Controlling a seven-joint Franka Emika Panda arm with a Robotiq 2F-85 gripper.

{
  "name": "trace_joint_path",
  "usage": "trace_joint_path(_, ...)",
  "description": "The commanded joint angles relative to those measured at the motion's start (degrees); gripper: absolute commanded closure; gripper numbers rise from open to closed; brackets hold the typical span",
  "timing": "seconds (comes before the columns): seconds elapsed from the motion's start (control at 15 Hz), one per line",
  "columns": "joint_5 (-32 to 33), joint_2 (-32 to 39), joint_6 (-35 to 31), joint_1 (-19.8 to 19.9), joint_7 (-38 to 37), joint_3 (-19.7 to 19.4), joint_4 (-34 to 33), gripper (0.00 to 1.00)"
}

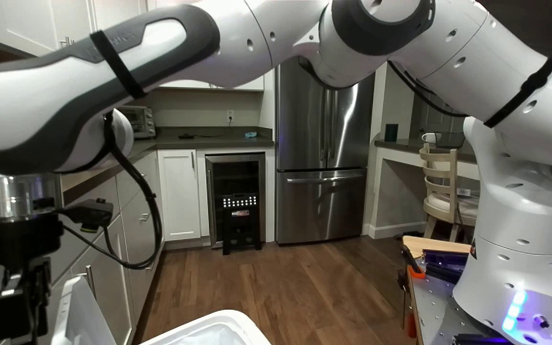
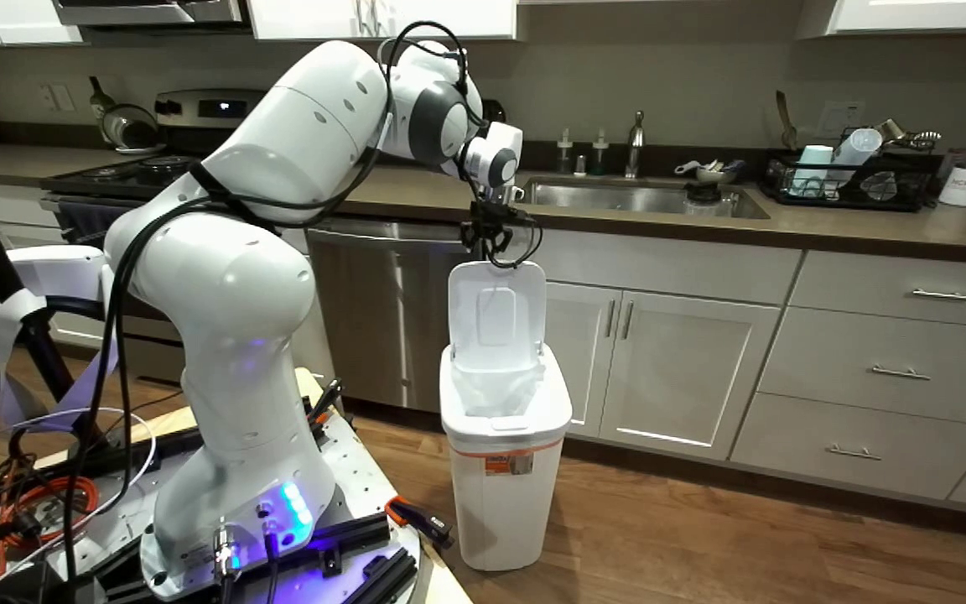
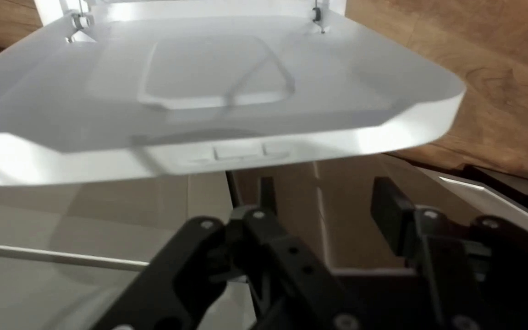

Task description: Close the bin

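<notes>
The white bin (image 2: 504,503) stands on the floor in front of the kitchen cabinets. Its rim also shows at the bottom of an exterior view (image 1: 230,318). Its pale lid (image 2: 497,315) stands raised on its hinge, leaning back a little. In the wrist view the lid (image 3: 218,68) fills the upper part, its inner face and free edge showing. My gripper (image 3: 326,201) is open, with nothing between its fingers, beyond the lid's free edge. In an exterior view the gripper (image 1: 19,306) points down on the cabinet side of the lid, apart from it. Elsewhere its fingertips are hidden behind the lid.
White cabinets (image 2: 693,369) and a steel dishwasher (image 2: 395,319) stand close behind the bin, under a counter (image 2: 869,231) with a sink. The robot's base table (image 2: 366,453), with tools and cables, is beside the bin. A refrigerator (image 1: 324,206) stands farther off.
</notes>
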State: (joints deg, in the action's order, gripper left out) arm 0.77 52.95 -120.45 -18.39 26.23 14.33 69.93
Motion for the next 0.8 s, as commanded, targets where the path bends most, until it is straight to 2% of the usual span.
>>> trace_joint_path(0.0,1.51,1.44,-2.91,0.53,3.02,-1.18,1.81,0.74)
trace_joint_path(0.13,2.06,1.65,-2.85,0.39,3.88,-2.48,3.07,0.87)
trace_joint_path(0.27,2.89,1.57,-1.66,0.06,4.15,-3.63,4.04,0.93)
trace_joint_path(0.47,7.84,1.23,1.28,0.15,2.70,-3.93,5.37,0.98)
trace_joint_path(0.53,9.09,1.05,2.10,0.08,2.79,-4.10,5.71,0.94)
trace_joint_path(0.73,12.69,0.80,5.24,-0.11,2.66,-4.76,6.15,0.93)
